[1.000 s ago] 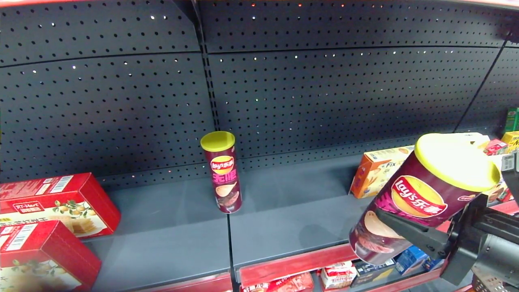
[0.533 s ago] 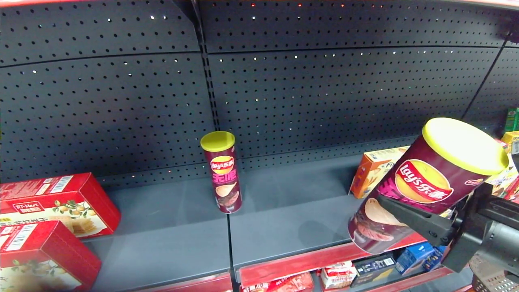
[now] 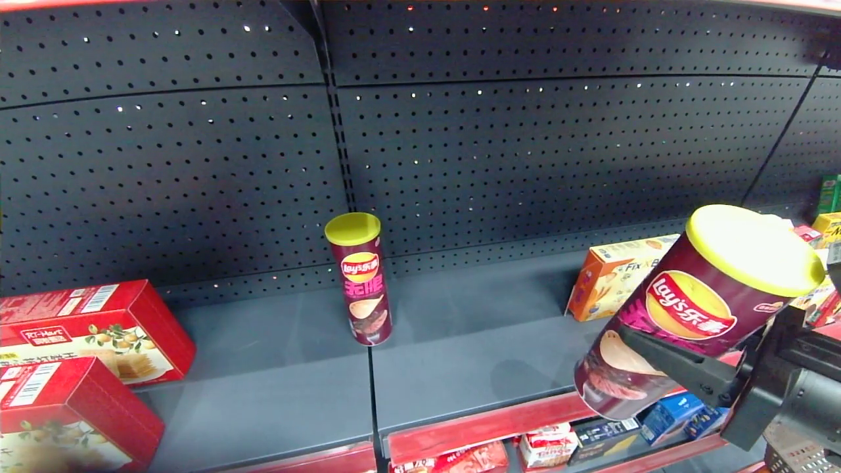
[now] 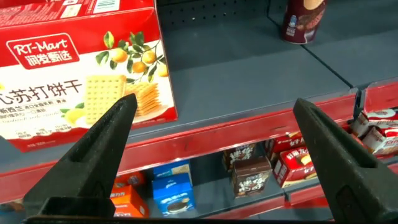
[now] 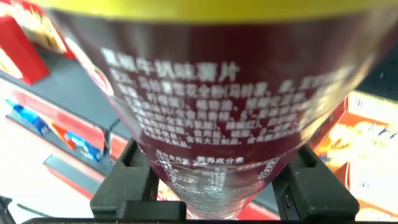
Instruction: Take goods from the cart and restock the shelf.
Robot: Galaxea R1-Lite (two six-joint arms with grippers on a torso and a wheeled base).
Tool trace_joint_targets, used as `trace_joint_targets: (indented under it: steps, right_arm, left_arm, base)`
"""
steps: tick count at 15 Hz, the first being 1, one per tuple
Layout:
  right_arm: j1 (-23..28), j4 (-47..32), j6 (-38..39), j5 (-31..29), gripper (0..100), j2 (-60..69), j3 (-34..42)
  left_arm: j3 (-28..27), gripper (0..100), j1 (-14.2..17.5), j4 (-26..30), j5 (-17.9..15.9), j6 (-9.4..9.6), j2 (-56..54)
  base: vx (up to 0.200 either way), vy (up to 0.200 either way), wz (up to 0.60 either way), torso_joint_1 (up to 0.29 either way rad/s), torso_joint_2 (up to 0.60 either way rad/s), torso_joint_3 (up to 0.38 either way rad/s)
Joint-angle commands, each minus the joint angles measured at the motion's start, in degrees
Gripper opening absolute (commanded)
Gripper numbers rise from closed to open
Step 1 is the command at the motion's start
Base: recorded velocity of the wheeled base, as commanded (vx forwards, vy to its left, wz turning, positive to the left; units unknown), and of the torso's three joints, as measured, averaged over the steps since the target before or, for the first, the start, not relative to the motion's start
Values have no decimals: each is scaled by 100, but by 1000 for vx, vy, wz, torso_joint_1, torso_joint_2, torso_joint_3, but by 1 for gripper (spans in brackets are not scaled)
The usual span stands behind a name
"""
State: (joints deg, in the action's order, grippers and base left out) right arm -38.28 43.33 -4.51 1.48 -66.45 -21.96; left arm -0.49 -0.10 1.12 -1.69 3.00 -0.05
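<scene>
The held chip can (image 3: 706, 309) is clamped across its lower body by the right gripper (image 5: 217, 186). It is tilted, with its yellow lid up and toward the right and its base above the red front edge (image 3: 486, 427) at the right end of the shelf (image 3: 460, 368). A second chip can (image 3: 360, 279) stands upright mid-shelf, near the pegboard back (image 3: 525, 164). Bare deck lies between that can and the orange box (image 3: 608, 276) at the right rear. More bare deck runs to the red biscuit boxes (image 3: 85, 332) at the left end. The left gripper (image 4: 214, 143) hangs with jaws wide apart, holding nothing, before the front edge by a biscuit box.
</scene>
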Motion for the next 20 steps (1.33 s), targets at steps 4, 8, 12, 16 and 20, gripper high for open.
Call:
trace_joint_targets:
  steps: [4,8,12,16,20]
  right_arm:
    - [233,0,-59,28,0,1,148]
    - [233,18,-59,46,0,-61,86]
    - [242,9,-41,46,0,-149,-46]
    - [277,18,-32,28,0,-228,-160]
    - [409,9,-24,28,0,-193,-63]
  left_arm:
    - [-312,100,10,-24,-252,-133,102]
    - [-1516,100,-184,-156,-1149,-274,1991]
    - [-2069,100,-280,-165,-1887,-282,3134]
    - [-2412,100,-280,-332,-1905,403,4127]
    - [-2421,100,-289,-1176,-3118,52,5067]
  base:
    - [0,0,0,0,0,0]
    - [0,0,0,0,0,0]
    - [0,0,0,0,0,0]
    - [0,0,0,0,0,0]
    - [0,0,0,0,0,0]
